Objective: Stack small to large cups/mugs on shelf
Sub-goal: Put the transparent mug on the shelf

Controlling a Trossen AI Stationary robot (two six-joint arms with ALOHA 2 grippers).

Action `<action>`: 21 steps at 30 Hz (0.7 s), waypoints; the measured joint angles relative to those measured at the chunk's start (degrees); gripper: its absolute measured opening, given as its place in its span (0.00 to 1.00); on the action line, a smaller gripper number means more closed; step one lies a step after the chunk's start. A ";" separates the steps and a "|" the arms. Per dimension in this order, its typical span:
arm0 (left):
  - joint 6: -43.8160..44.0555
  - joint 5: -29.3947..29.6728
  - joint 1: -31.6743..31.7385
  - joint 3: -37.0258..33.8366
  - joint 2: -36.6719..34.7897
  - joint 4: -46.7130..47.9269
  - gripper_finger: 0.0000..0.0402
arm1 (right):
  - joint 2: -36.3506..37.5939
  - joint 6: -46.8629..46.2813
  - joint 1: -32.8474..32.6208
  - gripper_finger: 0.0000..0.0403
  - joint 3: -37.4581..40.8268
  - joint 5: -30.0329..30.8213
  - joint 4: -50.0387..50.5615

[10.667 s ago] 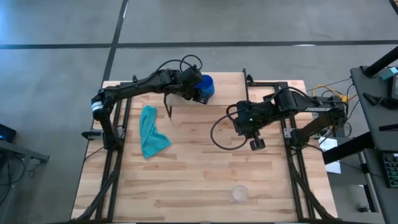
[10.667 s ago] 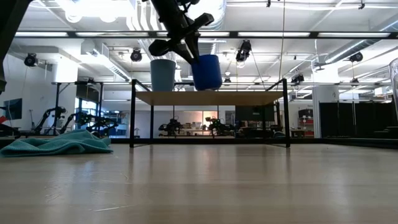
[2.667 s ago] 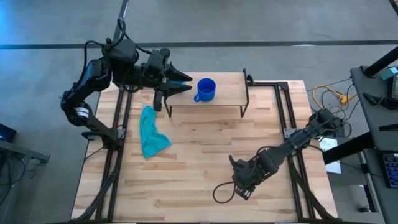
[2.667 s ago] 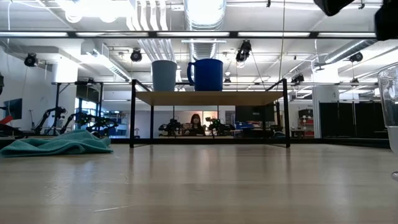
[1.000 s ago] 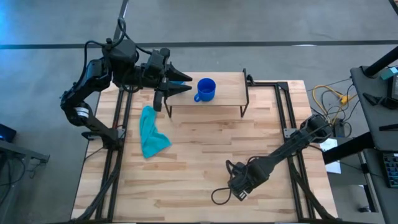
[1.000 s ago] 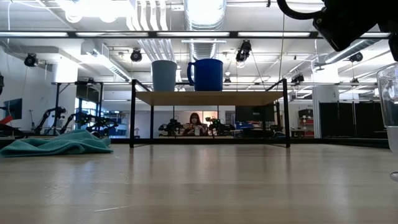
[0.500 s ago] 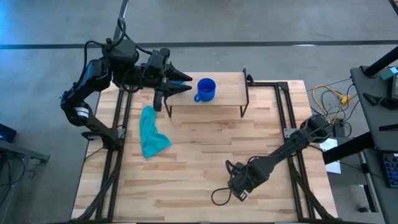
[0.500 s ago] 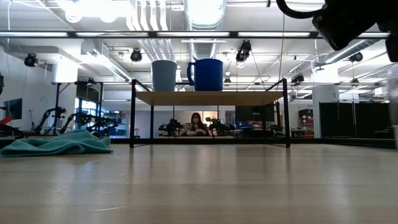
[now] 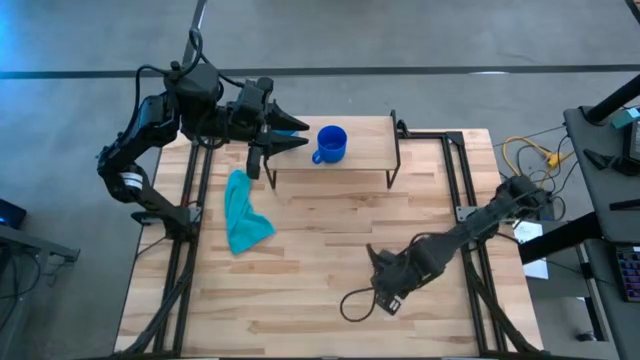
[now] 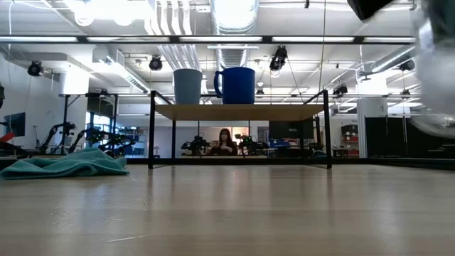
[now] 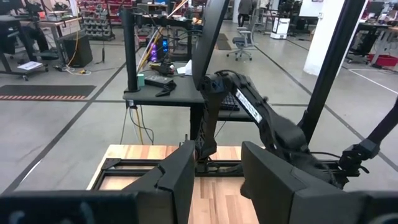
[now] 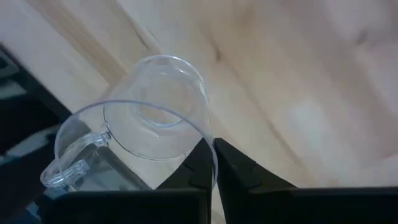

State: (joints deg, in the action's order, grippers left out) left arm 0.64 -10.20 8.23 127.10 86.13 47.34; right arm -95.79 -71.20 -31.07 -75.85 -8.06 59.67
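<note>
1. Shelf [image 9: 360, 150]: light-wood board on thin black legs, at the table's [image 9: 320, 250] far edge; the landmark for all entries below.
2. Royal-blue mug [image 9: 331, 144]: upright on the shelf, handle towards the light-blue cup [image 10: 188, 86], which stands just beside it.
3. Clear cup [image 12: 155, 118]: well away from the shelf, over the table's near right part; off the tabletop, its rim pinched between the right gripper's [image 12: 214, 165] closed fingers, its handle to one side. It shows as a blur at the low view's right edge [image 10: 435, 78].
4. Left gripper [image 9: 296, 132]: high above the shelf's left end, fingers spread, holding nothing.
5. Teal cloth [image 9: 243, 212]: crumpled on the table, nearer than the shelf's left end.
6. Person [image 10: 225, 142]: seen beneath the shelf, in the room behind.
</note>
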 joint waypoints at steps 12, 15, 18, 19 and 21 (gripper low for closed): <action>0.00 0.00 0.00 -0.86 0.00 -0.20 0.29 | 9.88 15.50 10.04 0.02 -11.50 21.81 21.84; 0.00 0.08 0.02 -1.14 0.02 0.03 0.29 | 11.63 22.42 13.92 0.02 -13.36 23.77 22.71; 0.00 0.15 0.02 -1.23 0.66 -0.25 0.29 | 13.03 29.29 18.10 0.02 -14.62 24.07 22.74; 0.00 0.20 0.03 -1.26 0.78 0.10 0.29 | 13.20 31.51 19.46 0.02 -15.05 24.21 22.85; 0.00 0.20 0.09 -1.30 1.46 0.02 0.29 | 13.53 35.83 22.00 0.02 -15.72 24.22 22.96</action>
State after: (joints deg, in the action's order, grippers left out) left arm 0.64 -10.00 8.32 125.80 87.59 47.35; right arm -82.26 -35.37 -9.07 -91.57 16.16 82.64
